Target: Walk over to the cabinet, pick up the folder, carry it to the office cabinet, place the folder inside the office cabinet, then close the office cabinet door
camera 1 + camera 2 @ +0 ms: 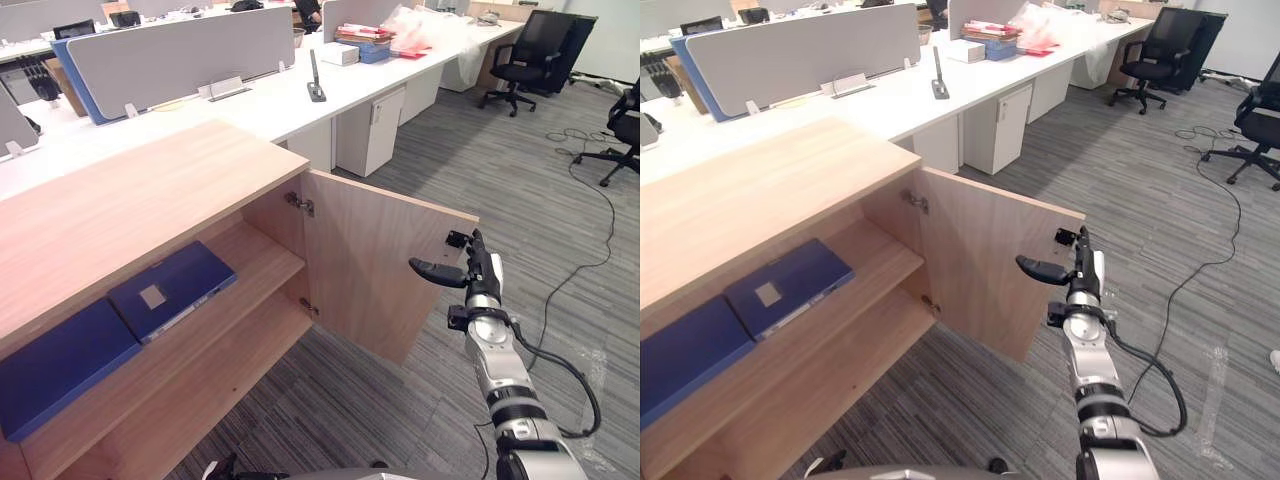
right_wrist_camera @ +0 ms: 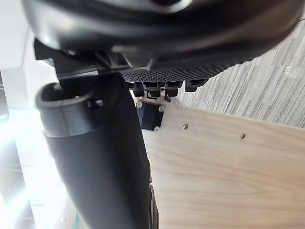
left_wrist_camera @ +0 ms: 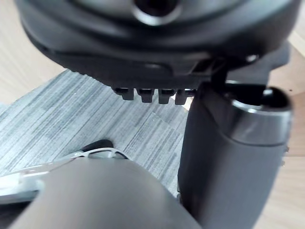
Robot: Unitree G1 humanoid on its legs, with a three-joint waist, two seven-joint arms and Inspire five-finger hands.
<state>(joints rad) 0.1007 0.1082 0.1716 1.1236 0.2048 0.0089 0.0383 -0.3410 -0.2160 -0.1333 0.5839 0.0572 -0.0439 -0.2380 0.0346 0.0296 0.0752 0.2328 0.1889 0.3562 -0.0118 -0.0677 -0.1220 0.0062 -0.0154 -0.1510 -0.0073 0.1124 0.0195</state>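
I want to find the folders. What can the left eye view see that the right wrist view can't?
Left eye view: two blue folders on the cabinet shelf, and a black office chair. Right wrist view: small screws and a black fitting on the wood. Both: the right hand, the cabinet door and grey carpet.

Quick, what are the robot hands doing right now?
Left robot hand: open, holding nothing.
Right robot hand: open, holding nothing, at the cabinet door edge.
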